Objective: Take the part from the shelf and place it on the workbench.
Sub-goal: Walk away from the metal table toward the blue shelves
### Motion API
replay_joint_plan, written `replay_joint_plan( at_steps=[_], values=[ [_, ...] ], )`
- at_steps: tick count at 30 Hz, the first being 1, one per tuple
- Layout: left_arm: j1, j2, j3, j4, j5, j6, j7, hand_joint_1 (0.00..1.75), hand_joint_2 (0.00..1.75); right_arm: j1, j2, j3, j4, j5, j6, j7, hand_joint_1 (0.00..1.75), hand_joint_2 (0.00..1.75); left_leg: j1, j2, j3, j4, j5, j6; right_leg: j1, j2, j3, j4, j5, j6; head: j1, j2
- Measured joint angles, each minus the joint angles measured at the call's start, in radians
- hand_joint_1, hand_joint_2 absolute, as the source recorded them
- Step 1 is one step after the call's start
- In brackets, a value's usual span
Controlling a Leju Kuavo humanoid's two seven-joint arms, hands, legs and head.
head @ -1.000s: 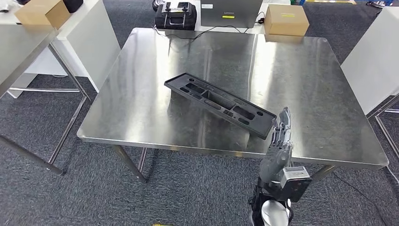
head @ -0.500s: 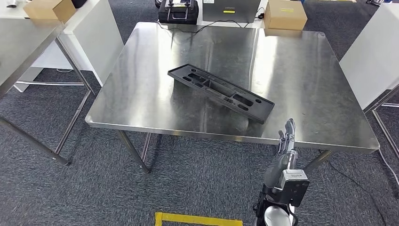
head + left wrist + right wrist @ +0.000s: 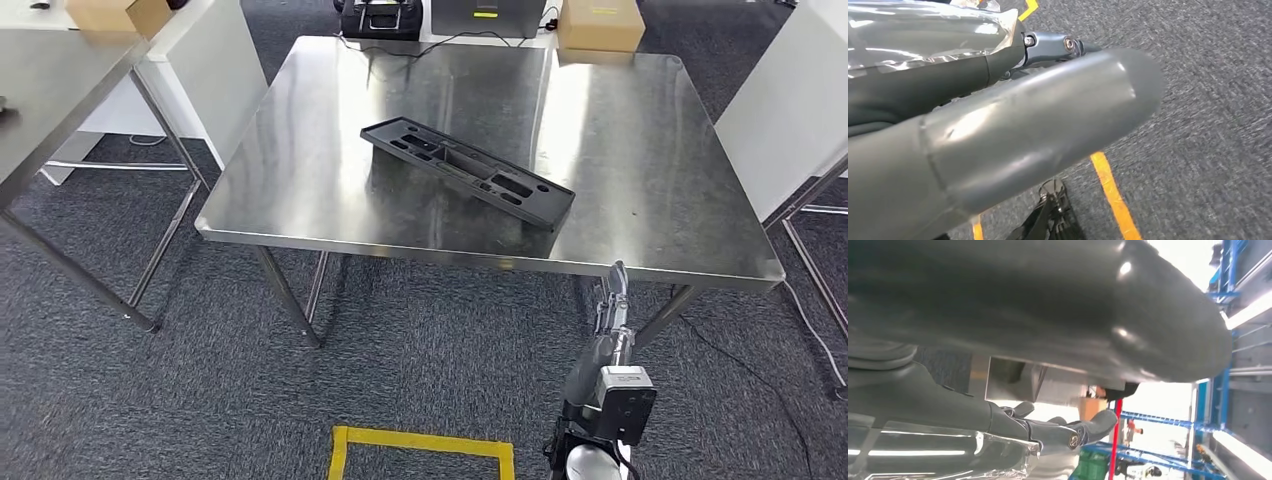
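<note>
Long black part (image 3: 467,173) lying flat on the shiny steel tabletop (image 3: 640,160), set at a slant, closer to the front edge than the back. Lots of slots and holes cut in its top. Nothing touching it.

Right robot hand (image 3: 611,300) down low in front of the tabletop, just past the front edge, over the grey carpet (image 3: 420,370). Well apart from the part. Fingers (image 3: 619,272) straight and pointing up, a bit spread, holding nothing. Loose and let go. Same hand close up in the right wrist view (image 3: 1048,430), dark fingers stretched out with nothing between them.

Left robot hand (image 3: 1013,120) seen close in the left wrist view, hanging over the carpet. Big grey thumb across the picture, darker fingers behind it, too hidden to tell if spread or curled. Nothing seen in it.

Yellow tape (image 3: 425,445) stuck on the carpet in a box shape, near the robot. A yellow line of tape in the left wrist view too.

Behind the tabletop, a brown cardboard box (image 3: 598,22), a black case (image 3: 378,18) and a grey box with a yellow sticker (image 3: 484,14), with a black cable (image 3: 440,45) running onto the back of the tabletop. Another steel table (image 3: 50,90) off to the left, with a brown box (image 3: 118,14) at its far end. A white panel (image 3: 790,120) on the right.
</note>
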Motion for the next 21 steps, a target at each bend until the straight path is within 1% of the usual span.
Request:
replay_joint_plan(
  at_steps=[1, 2, 3, 4, 5, 6, 7, 8, 9, 10, 11, 12, 13, 14, 15, 16, 17, 18, 19, 20, 21],
  values=[
    [0.000, 0.000, 0.000, 0.000, 0.000, 0.000, 0.000, 0.00, 0.00, 0.001, 0.000, -0.002, 0.000, 0.000, 0.000, 0.000, 0.00, 0.00, 0.001, 0.002, -0.008, -0.004, 0.010, 0.007, -0.001, 0.001, -0.005, 0.003, 0.000, 0.004, -0.002, 0.000],
    [-0.001, 0.000, 0.000, 0.000, 0.000, 0.000, 0.000, 0.00, 0.00, 0.002, 0.000, -0.004, 0.000, 0.000, 0.001, -0.001, 0.00, 0.00, 0.002, 0.005, -0.019, -0.006, 0.023, 0.015, -0.001, 0.002, -0.014, 0.016, -0.015, 0.005, -0.002, 0.000],
    [-0.001, 0.000, 0.000, 0.000, 0.000, 0.000, 0.000, 0.00, 0.00, 0.003, 0.000, -0.006, 0.000, 0.001, 0.001, -0.001, 0.00, 0.00, 0.004, 0.008, -0.034, -0.010, 0.037, 0.022, -0.001, 0.003, -0.030, 0.050, -0.050, 0.001, 0.001, 0.000],
    [-0.002, 0.000, 0.000, 0.000, 0.000, 0.000, 0.000, 0.00, 0.00, 0.003, -0.001, -0.008, 0.001, 0.001, 0.001, -0.002, 0.00, 0.00, 0.005, 0.011, -0.049, -0.011, 0.051, 0.027, -0.003, 0.004, -0.048, 0.104, -0.098, -0.005, 0.002, 0.000],
    [-0.002, 0.001, 0.000, 0.000, 0.000, -0.001, 0.001, 0.00, 0.00, 0.004, -0.001, -0.010, 0.003, 0.002, 0.001, -0.003, 0.00, 0.00, 0.005, 0.012, -0.065, -0.010, 0.064, 0.030, -0.004, 0.004, -0.067, 0.169, -0.147, -0.008, 0.005, 0.000],
    [-0.002, 0.001, 0.000, 0.000, 0.000, -0.001, 0.001, 0.00, 0.00, 0.004, -0.002, -0.011, 0.006, 0.002, 0.001, -0.005, 0.00, 0.00, 0.005, 0.013, -0.079, -0.010, 0.077, 0.030, -0.007, 0.004, -0.080, 0.235, -0.181, -0.006, 0.007, 0.000],
    [-0.002, 0.001, 0.000, 0.000, 0.000, -0.001, 0.002, 0.00, 0.00, 0.004, -0.002, -0.013, 0.009, 0.003, 0.002, -0.008, 0.00, 0.00, 0.004, 0.015, -0.094, -0.009, 0.089, 0.029, -0.009, 0.004, -0.082, 0.281, -0.192, 0.002, 0.007, 0.000],
    [-0.002, 0.001, 0.000, 0.000, 0.000, -0.002, 0.002, 0.00, 0.00, 0.004, -0.002, -0.014, 0.013, 0.004, 0.002, -0.011, 0.00, 0.00, 0.004, 0.016, -0.109, -0.007, 0.102, 0.027, -0.011, 0.004, -0.067, 0.296, -0.183, 0.015, 0.008, 0.000],
    [-0.002, 0.001, 0.000, 0.000, 0.000, -0.002, 0.002, 0.00, 0.00, 0.003, -0.003, -0.016, 0.016, 0.004, 0.003, -0.014, 0.00, 0.00, 0.005, 0.016, -0.124, -0.005, 0.114, 0.024, -0.013, 0.004, -0.035, 0.274, -0.161, 0.027, 0.008, 0.000],
    [-0.002, 0.001, 0.000, 0.000, 0.000, -0.004, 0.002, 0.00, 0.00, 0.002, -0.003, -0.018, 0.019, 0.004, 0.003, -0.016, 0.00, 0.00, 0.005, 0.017, -0.139, 0.000, 0.124, 0.020, -0.016, 0.004, 0.015, 0.216, -0.140, 0.036, 0.008, 0.000],
    [-0.002, 0.001, 0.000, 0.000, 0.000, -0.006, 0.002, 0.00, 0.00, 0.001, -0.002, -0.019, 0.022, 0.005, 0.003, -0.017, 0.00, 0.00, 0.004, 0.016, -0.153, 0.006, 0.132, 0.014, -0.017, 0.004, 0.075, 0.135, -0.132, 0.039, 0.009, 0.000],
    [-0.002, 0.001, 0.000, 0.000, 0.000, -0.008, 0.001, 0.00, 0.00, 0.000, -0.001, -0.021, 0.024, 0.005, 0.003, -0.019, 0.00, 0.00, 0.003, 0.015, -0.162, 0.011, 0.140, 0.008, -0.016, 0.005, 0.125, 0.061, -0.136, 0.035, 0.007, 0.000],
    [-0.002, 0.002, -0.001, 0.000, 0.000, -0.010, 0.001, 0.00, 0.00, -0.001, 0.000, -0.022, 0.026, 0.006, 0.003, -0.020, 0.00, 0.00, 0.002, 0.015, -0.169, 0.016, 0.148, 0.002, -0.014, 0.006, 0.155, 0.008, -0.146, 0.028, 0.006, 0.000],
    [-0.003, 0.002, -0.001, 0.000, 0.000, -0.012, 0.001, 0.00, 0.00, -0.001, 0.000, -0.023, 0.028, 0.006, 0.003, -0.022, 0.00, 0.00, 0.002, 0.015, -0.172, 0.017, 0.156, -0.004, -0.010, 0.006, 0.166, -0.018, -0.155, 0.019, 0.005, 0.000],
    [-0.002, 0.002, -0.002, 0.000, 0.000, -0.012, 0.001, 0.00, 0.00, -0.001, 0.001, -0.024, 0.030, 0.007, 0.003, -0.023, 0.00, 0.00, 0.004, 0.014, -0.174, 0.016, 0.165, -0.011, -0.007, 0.007, 0.160, -0.022, -0.152, 0.010, 0.003, 0.000],
    [-0.001, 0.003, -0.002, 0.000, 0.000, -0.012, 0.001, 0.00, 0.00, -0.002, 0.002, -0.026, 0.033, 0.007, 0.003, -0.025, 0.00, 0.00, 0.007, 0.013, -0.179, 0.016, 0.167, -0.018, -0.010, 0.005, 0.150, -0.022, -0.144, 0.001, 0.002, 0.000],
    [-0.001, 0.004, -0.003, 0.000, 0.000, -0.012, 0.001, 0.00, 0.00, -0.002, 0.003, -0.027, 0.035, 0.007, 0.004, -0.025, 0.00, 0.00, 0.010, 0.011, -0.186, 0.026, 0.150, -0.024, -0.012, 0.003, 0.140, -0.021, -0.134, -0.011, 0.001, 0.000],
    [0.000, 0.004, -0.004, 0.000, 0.000, -0.012, 0.002, 0.00, 0.00, -0.003, 0.004, -0.027, 0.037, 0.008, 0.004, -0.027, 0.00, 0.00, 0.012, 0.009, -0.197, 0.051, 0.113, -0.029, -0.015, 0.002, 0.128, -0.022, -0.121, -0.022, 0.000, 0.000],
    [0.001, 0.005, -0.005, 0.000, 0.000, -0.012, 0.002, 0.00, 0.00, -0.004, 0.006, -0.028, 0.040, 0.009, 0.004, -0.028, 0.00, 0.00, 0.014, 0.007, -0.212, 0.097, 0.059, -0.034, -0.017, 0.000, 0.115, -0.022, -0.107, -0.030, -0.001, 0.000],
    [0.000, 0.005, -0.006, 0.000, 0.001, -0.013, 0.002, 0.00, 0.00, -0.004, 0.007, -0.028, 0.043, 0.010, 0.004, -0.029, 0.00, 0.00, 0.014, 0.006, -0.227, 0.159, 0.001, -0.038, -0.015, -0.001, 0.102, -0.021, -0.094, -0.035, -0.003, 0.000],
    [0.000, 0.006, -0.007, 0.000, 0.001, -0.013, 0.002, 0.00, 0.00, -0.004, 0.007, -0.028, 0.046, 0.011, 0.004, -0.030, 0.00, 0.00, 0.014, 0.005, -0.240, 0.228, -0.040, -0.041, -0.014, -0.002, 0.088, -0.020, -0.081, -0.036, -0.003, 0.000]
  ],
)
